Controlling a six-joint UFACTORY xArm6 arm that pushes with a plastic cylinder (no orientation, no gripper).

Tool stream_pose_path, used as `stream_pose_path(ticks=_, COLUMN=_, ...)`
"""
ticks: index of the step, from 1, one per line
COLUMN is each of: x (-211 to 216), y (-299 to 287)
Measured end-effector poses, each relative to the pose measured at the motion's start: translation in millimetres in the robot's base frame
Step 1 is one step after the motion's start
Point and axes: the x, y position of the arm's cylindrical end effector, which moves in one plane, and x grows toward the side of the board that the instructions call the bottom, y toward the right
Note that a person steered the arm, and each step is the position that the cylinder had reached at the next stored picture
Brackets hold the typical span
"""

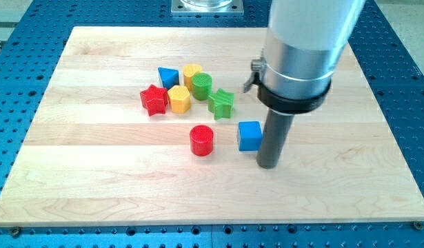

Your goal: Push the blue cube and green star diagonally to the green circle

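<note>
The blue cube (249, 135) lies near the board's middle. My tip (268, 165) stands right beside it, at its right and slightly lower, touching or nearly touching its right side. The green star (222, 103) lies up and left of the cube, a short gap away. The green circle (202, 86), a short upright cylinder, stands just up and left of the star, close to it or touching. Star, cube and circle form a diagonal line running from upper left to lower right.
A red cylinder (202, 140) stands left of the blue cube. A yellow hexagon (178, 99), a red star (154, 100), a blue triangle (168, 76) and a yellow cylinder (192, 73) cluster around the green circle. The wooden board (94, 172) rests on a blue perforated table.
</note>
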Motion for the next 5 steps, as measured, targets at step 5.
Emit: stream_pose_path(ticks=5, x=-83, y=-30)
